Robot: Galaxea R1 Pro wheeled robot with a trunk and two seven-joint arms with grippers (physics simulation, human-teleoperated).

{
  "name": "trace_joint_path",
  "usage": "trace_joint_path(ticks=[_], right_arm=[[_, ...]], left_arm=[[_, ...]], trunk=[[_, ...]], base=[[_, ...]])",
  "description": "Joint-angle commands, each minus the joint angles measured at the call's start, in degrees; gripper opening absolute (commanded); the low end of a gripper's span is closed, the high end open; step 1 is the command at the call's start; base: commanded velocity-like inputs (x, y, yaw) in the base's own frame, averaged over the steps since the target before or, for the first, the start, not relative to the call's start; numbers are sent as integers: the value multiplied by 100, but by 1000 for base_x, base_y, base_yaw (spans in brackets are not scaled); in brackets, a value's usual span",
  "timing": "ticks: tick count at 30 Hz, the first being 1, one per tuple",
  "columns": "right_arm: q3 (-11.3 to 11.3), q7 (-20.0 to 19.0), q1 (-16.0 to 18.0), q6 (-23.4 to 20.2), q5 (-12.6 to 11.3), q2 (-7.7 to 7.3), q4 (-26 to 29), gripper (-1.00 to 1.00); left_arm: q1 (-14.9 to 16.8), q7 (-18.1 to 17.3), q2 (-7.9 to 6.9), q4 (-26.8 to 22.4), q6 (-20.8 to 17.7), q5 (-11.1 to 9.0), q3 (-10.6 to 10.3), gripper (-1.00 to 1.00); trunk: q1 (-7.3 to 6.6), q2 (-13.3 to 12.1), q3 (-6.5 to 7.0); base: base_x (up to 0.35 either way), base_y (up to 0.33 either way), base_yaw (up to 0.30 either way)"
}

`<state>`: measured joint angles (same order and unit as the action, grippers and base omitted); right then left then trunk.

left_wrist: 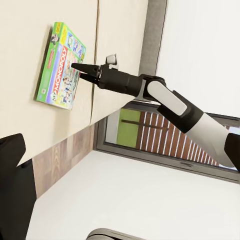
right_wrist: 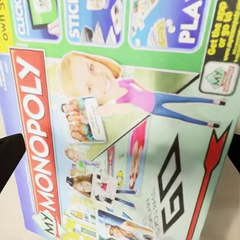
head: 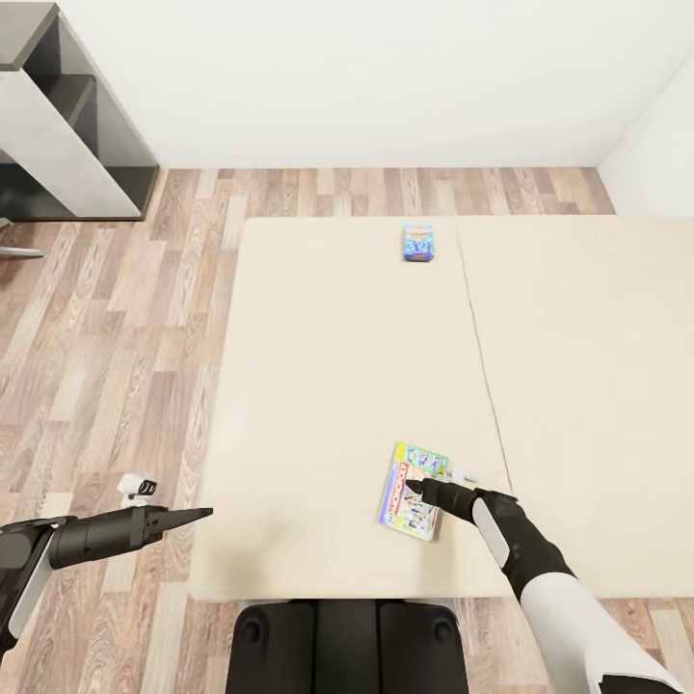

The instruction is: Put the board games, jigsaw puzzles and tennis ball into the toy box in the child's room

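Green-edged board game (head: pixel 414 491) on bed (head: pixel 318 386), under right end effector (head: pixel 413 488), apparently parted; "MY MONOPOLY" legible at right wrist; left end effector (head: pixel 198 514) open.

Both arms: white upper shells, black forearms tapering into slim black grippers (head: pixel 416 485). Small white knob near each wrist. Black base.
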<state>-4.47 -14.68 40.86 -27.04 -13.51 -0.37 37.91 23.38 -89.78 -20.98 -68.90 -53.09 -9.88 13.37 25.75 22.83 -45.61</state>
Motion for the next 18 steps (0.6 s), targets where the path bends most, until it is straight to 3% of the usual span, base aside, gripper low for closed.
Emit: trace_joint_path(ticks=[1,18], right_arm=[[-19,-17,1,-38,-19,2,6,100],[-19,-17,1,-38,-20,2,6,100]], left_arm=[[2,-22,-2,-1,-61,1,-1,100],[0,-22,-1,-1,-61,1,-1,100]], trunk=[[3,9,-6],[3,9,-6]], base=[[0,1,0],[0,40,0]])
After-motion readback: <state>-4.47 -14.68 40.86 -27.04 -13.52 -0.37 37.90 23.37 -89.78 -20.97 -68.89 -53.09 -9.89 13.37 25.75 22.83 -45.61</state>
